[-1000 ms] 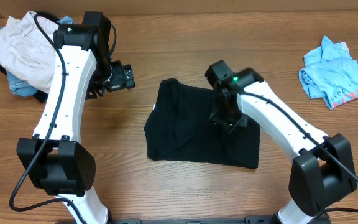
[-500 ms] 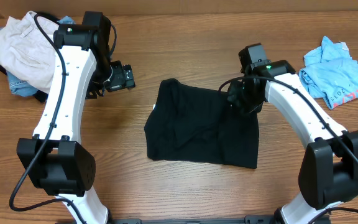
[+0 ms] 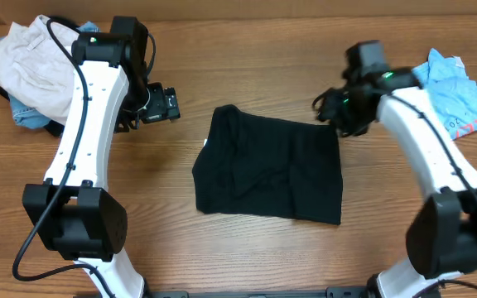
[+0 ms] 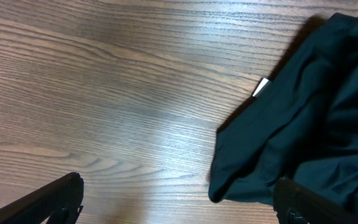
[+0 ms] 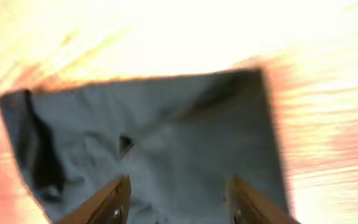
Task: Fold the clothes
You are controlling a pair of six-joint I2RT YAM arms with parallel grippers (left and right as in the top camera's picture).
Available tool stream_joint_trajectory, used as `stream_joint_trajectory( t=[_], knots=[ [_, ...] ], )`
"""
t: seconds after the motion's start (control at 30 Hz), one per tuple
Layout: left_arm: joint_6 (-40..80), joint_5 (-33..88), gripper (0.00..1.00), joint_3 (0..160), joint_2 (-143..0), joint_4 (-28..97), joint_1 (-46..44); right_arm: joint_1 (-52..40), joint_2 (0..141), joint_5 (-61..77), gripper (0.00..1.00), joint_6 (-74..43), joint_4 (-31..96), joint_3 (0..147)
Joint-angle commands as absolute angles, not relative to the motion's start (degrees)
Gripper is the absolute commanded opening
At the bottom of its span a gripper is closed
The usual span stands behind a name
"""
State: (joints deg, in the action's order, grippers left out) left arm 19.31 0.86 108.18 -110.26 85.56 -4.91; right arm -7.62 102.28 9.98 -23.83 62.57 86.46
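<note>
My two arms are built alike, with long white shells on the links and bulky black housings at the joints: my left arm (image 3: 85, 124) stands at the left of the overhead frame and my right arm (image 3: 427, 156) at the right. A thin black cable (image 3: 79, 91) runs along the left one, and a small green light (image 3: 94, 36) glows on the right. My left fingers (image 4: 58, 198) are matte black in the lower corners of their wrist view; my right fingers (image 5: 114, 200) look dark grey through blur and glare.
</note>
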Motion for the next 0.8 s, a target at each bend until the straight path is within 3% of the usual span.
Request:
stream_joint_trajectory(
  t=[0.0, 0.03, 0.1, 0.13, 0.17, 0.37, 0.53, 0.63, 0.77],
  knots=[
    [18.7, 1.3, 1.0, 108.0, -109.5, 85.3, -5.3, -6.3, 97.7, 10.2, 0.54, -22.2, 64.9, 90.1],
    [18.7, 1.7, 1.0, 108.0, -109.5, 85.1, -5.3, -6.4, 97.8, 10.7, 0.53, -22.2, 64.9, 90.0],
    [18.7, 2.7, 1.0, 108.0, -109.5, 85.0, -5.3, -7.2, 98.6, 11.8, 0.32, -22.3, 64.9, 89.5],
    [18.7, 2.9, 1.0, 108.0, -109.5, 85.1, -5.3, -8.1, 99.6, 11.9, 0.13, -22.5, 63.8, 88.1],
    [18.7, 2.9, 1.0, 108.0, -109.5, 85.3, -5.3, -8.5, 100.2, 11.9, 0.06, -22.9, 62.5, 86.7],
    [18.6, 2.9, 1.0, 108.0, -109.5, 85.5, -5.3, -11.2, 106.3, 18.8, 0.04, -24.5, 43.6, 71.5],
    [18.6, 2.9, 1.0, 108.0, -109.5, 85.8, -5.3, -11.8, 110.2, 17.4, 0.04, -24.4, 36.2, 68.9],
    [18.5, 2.8, 1.0, 108.0, -109.5, 86.2, -5.3, -10.3, 108.4, 16.5, 0.04, -24.3, 41.6, 73.3],
    [18.4, 2.8, 1.0, 108.0, -109.5, 86.1, -5.3, -7.2, 103.9, 7.0, 0.04, -23.4, 63.9, 91.0]
  ],
)
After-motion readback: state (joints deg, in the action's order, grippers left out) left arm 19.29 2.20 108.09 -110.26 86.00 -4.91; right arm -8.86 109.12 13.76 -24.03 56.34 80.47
